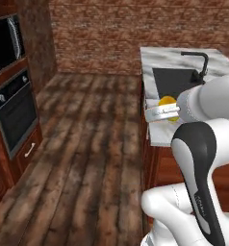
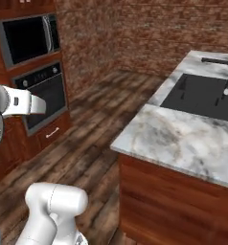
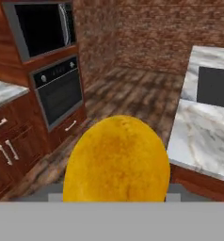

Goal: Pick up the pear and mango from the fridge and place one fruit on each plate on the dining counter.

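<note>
The gripper (image 1: pixel 170 111) squeezes the mango (image 3: pixel 117 160); the dining counter (image 3: pixel 203 132) lies at two o'clock from it.

Claw (image 1: pixel 167 106) clamped on mango (image 3: pixel 116 160), arm raised.

the white arm (image 1: pixel 203 144) rises from the lower right and bends across the near end of the worktop (image 1: pixel 157 134). just past its wrist, a bit of the orange-yellow mango (image 1: pixel 166 101) shows beside the pale fingers (image 1: pixel 160 113), over the marble edge. behind it lies the dark sink (image 1: pixel 171 80) with a black faucet (image 1: pixel 199 63). at left, a wall oven (image 1: pixel 15 113) sits under a microwave (image 1: pixel 6 43). wood plank floor (image 1: pixel 87 153) runs back to a brick wall (image 1: pixel 97 33).
</note>
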Tool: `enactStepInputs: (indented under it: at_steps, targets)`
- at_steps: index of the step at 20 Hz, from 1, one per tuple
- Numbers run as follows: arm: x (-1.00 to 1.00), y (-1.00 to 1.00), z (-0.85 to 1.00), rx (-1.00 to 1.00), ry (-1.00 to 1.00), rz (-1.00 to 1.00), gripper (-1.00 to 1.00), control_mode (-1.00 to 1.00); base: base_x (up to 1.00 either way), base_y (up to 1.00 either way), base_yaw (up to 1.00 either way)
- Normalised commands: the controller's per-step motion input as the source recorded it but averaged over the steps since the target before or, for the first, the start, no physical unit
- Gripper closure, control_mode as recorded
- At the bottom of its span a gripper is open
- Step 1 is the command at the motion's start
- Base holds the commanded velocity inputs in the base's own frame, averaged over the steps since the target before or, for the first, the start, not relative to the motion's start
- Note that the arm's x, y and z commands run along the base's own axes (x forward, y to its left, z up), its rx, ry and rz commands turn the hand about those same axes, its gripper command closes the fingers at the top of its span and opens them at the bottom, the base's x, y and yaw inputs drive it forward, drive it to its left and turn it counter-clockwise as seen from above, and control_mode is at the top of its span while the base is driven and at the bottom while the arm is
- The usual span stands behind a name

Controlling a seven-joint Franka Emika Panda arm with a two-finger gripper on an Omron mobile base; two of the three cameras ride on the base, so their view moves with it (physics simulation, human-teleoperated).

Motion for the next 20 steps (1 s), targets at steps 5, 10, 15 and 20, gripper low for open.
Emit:
enactStepInputs:
  at_steps: [5, 10, 15, 20]
  targets:
    - [0.00, 0.00, 0.00, 0.00, 0.00, 0.00, 1.00, 1.00, -0.29, -0.46, -0.73]
    - [0.00, 0.00, 0.00, 0.00, 0.00, 0.00, 1.00, 1.00, -0.24, -1.00, -0.23]
    - [0.00, 0.00, 0.00, 0.00, 0.00, 0.00, 1.00, 1.00, -0.06, -1.00, -0.02]
    - [0.00, 0.00, 0.00, 0.00, 0.00, 0.00, 1.00, 1.00, -0.09, -1.00, 0.00]
